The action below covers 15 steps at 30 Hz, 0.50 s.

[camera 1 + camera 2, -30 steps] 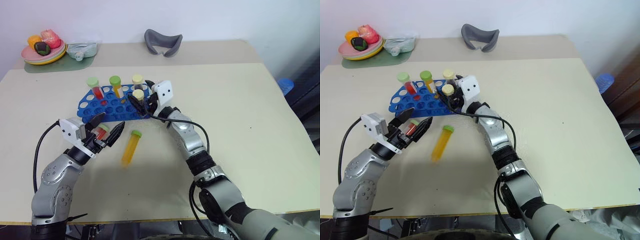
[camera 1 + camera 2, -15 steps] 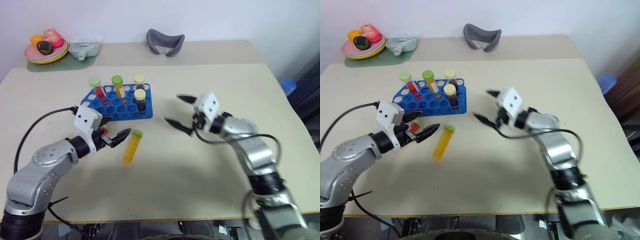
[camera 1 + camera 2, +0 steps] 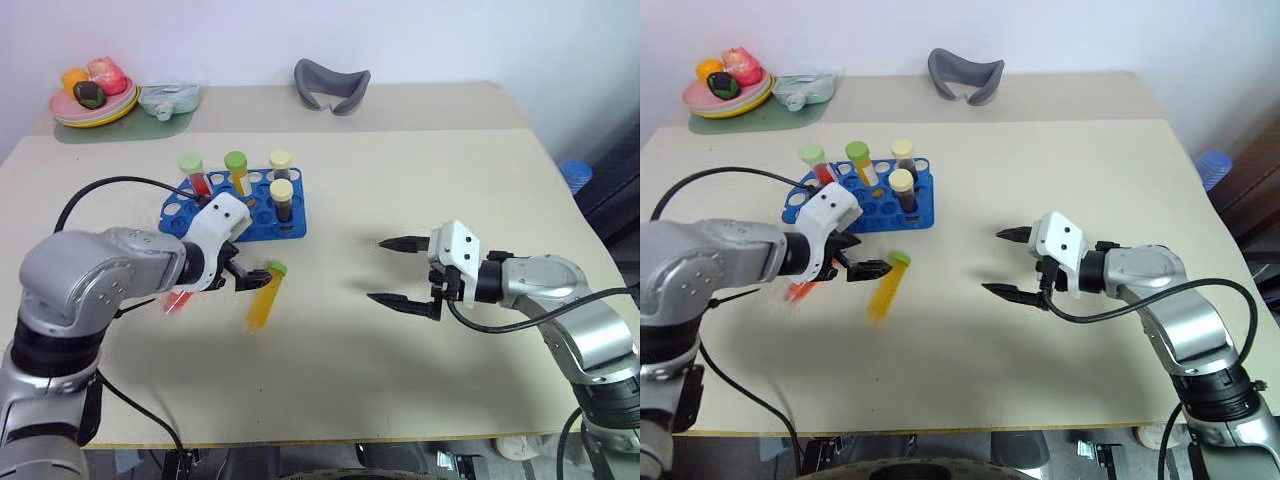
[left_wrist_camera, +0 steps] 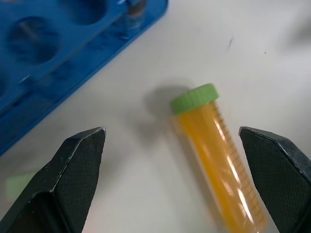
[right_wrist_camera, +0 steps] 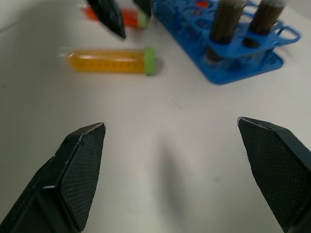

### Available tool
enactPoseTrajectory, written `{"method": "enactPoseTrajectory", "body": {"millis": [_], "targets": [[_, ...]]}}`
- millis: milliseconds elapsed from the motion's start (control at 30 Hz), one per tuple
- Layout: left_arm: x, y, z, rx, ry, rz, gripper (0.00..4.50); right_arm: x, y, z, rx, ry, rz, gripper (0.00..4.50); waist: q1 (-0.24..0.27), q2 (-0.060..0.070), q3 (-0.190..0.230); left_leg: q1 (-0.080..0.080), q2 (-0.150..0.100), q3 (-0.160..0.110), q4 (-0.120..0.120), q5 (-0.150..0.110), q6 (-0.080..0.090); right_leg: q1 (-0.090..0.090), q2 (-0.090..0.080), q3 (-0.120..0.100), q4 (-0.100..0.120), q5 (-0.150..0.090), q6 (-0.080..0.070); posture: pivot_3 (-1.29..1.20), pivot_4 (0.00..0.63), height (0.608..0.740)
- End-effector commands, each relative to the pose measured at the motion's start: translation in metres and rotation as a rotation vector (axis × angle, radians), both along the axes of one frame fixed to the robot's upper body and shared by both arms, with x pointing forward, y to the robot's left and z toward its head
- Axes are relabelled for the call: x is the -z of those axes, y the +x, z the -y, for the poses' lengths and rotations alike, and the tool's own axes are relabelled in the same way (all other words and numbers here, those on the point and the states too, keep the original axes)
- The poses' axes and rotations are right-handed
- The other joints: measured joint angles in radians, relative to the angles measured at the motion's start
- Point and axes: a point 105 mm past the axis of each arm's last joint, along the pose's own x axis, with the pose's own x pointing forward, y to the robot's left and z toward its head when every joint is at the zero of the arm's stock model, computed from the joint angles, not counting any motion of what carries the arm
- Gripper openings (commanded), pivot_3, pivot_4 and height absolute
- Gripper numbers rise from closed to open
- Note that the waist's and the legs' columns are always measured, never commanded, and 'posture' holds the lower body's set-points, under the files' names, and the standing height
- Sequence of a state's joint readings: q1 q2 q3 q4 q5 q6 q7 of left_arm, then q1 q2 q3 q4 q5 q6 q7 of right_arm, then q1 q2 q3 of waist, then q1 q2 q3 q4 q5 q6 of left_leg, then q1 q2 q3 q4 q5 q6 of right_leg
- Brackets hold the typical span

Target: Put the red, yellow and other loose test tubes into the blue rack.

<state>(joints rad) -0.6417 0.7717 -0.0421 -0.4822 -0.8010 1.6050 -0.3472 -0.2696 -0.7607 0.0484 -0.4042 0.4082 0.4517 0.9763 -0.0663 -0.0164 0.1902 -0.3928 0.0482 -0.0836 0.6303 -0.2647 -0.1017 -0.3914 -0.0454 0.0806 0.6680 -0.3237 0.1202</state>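
Left tool (image 3: 248, 277), wide, hovers at the yellow tube (image 3: 263, 297); next it must straddle and close. Right tool (image 3: 398, 271) wide.

Lighting is bright, even and diffuse, apparently from overhead; no glare on the table (image 3: 480, 170). Shadows are soft: a faint one lies under the right gripper (image 3: 404, 272), and a small dark patch sits beside the cap of the yellow tube (image 4: 214, 145) between the left gripper's (image 4: 172, 141) fingers. Head views are sharp at centre. In the left wrist view the rack (image 4: 58, 43) is softly blurred. In the right wrist view the fingers (image 5: 82, 170) are in focus, but the far tubes are not.
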Motion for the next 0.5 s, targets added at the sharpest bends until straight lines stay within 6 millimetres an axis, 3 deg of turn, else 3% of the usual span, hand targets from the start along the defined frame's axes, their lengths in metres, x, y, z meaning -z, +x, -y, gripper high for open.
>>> {"method": "enactPoseTrajectory", "body": {"millis": [33, 500], "targets": [[0.005, 0.0, 0.005, 0.007, 0.028, -0.017, 4.5, -0.009, -0.005, -0.007, -0.024, 0.013, 0.046, 4.44, -0.001, 0.0, 0.0, 0.0, 0.0, 0.0, 0.0, 0.0, 0.0, 0.0, 0.0, 0.0, 0.0, 0.0, 0.0, 0.0, 0.15, 0.74], [0.032, 0.002, 0.016, -0.11, 0.101, -0.036, 4.5, -0.007, -0.011, -0.013, -0.055, 0.016, 0.012, 4.44, 0.025, 0.0, 0.0, 0.0, 0.0, 0.0, 0.001, 0.0, 0.0, 0.001, -0.001, 0.0, 0.0, 0.0, 0.0, 0.0, 0.15, 0.74]]}}
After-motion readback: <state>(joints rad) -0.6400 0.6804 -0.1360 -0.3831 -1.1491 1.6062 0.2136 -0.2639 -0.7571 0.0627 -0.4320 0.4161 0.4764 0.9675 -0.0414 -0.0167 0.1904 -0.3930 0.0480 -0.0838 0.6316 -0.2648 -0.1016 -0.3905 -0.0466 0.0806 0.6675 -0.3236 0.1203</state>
